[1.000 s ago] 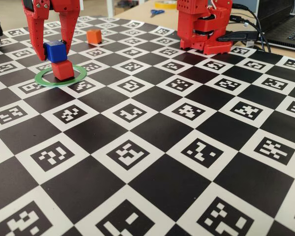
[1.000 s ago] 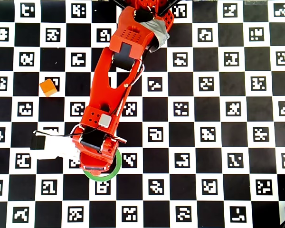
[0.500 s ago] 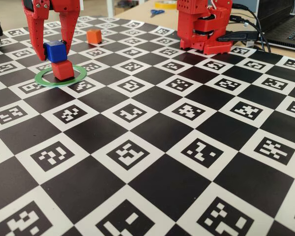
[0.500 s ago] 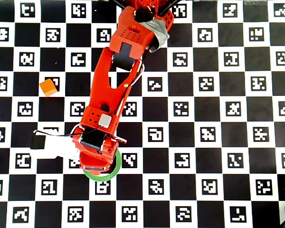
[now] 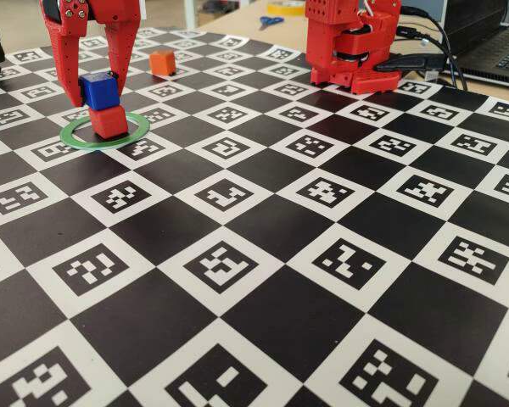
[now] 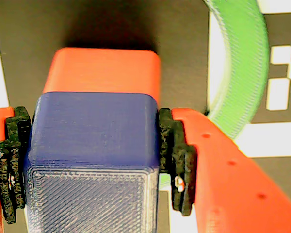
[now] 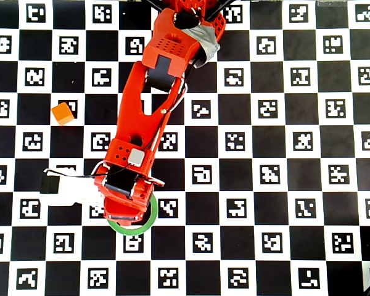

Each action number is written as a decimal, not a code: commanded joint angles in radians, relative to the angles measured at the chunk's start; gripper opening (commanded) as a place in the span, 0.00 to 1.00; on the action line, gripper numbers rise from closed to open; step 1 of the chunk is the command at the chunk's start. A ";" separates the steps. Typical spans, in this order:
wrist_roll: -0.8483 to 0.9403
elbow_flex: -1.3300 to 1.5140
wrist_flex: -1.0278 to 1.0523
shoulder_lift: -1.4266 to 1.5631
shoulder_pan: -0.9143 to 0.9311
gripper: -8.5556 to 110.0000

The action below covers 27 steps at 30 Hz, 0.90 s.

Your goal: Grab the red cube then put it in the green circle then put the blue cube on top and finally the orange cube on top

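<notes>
At the fixed view's upper left, we are lowering the blue cube [image 5: 98, 90] onto the red cube [image 5: 109, 120] inside the green ring [image 5: 137, 133]; the gripper [image 5: 91, 91] is still clamping it, so release comes next.

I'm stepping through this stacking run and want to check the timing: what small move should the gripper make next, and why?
Probably open the gripper a little and lift straight up. In the fixed view the small deep-blue plastic cube appears to sit on the small matte red plastic cube inside the thin flat green ring, while the wrist view shows both pads against its sides.
</notes>
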<state>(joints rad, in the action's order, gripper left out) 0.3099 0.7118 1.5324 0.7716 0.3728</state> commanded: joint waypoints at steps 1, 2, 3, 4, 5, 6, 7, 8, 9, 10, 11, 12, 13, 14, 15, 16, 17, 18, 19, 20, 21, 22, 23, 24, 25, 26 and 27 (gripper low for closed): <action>0.003 -0.012 0.006 0.058 -0.015 0.09; 0.002 -0.009 0.006 0.060 -0.015 0.09; 0.000 -0.008 0.005 0.061 -0.017 0.09; -0.003 -0.005 0.005 0.063 -0.017 0.09; -0.005 -0.003 0.005 0.064 -0.018 0.09; -0.005 -0.002 0.005 0.064 -0.018 0.10; -0.005 -0.002 0.005 0.066 -0.018 0.13; -0.005 0.000 0.005 0.067 -0.018 0.16; -0.005 0.002 0.005 0.067 -0.018 0.19; -0.006 0.003 0.005 0.069 -0.018 0.21; -0.008 0.005 0.005 0.071 -0.018 0.23; -0.011 0.005 0.005 0.071 -0.018 0.27; -0.014 0.005 0.005 0.072 -0.018 0.28; -0.017 0.005 0.005 0.074 -0.018 0.29; -0.023 0.005 0.003 0.075 -0.017 0.30; -0.032 0.005 0.003 0.078 -0.017 0.32; -0.035 0.005 0.003 0.081 -0.017 0.34; -0.038 0.005 0.005 0.087 -0.015 0.36; -0.044 0.005 0.006 0.094 -0.014 0.38; -0.051 0.005 0.006 0.101 -0.011 0.40; -0.057 0.005 0.006 0.109 -0.008 0.42; -0.060 0.006 0.008 0.120 -0.006 0.43; -0.063 0.012 0.008 0.133 -0.003 0.44; -0.066 0.021 0.008 0.150 0.000 0.44; -0.067 0.032 0.011 0.169 0.002 0.45; -0.069 0.043 0.015 0.189 0.003 0.45; -0.072 0.054 0.018 0.210 0.005 0.46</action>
<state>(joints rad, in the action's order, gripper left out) 0.2454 0.7655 1.5340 0.7839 0.3651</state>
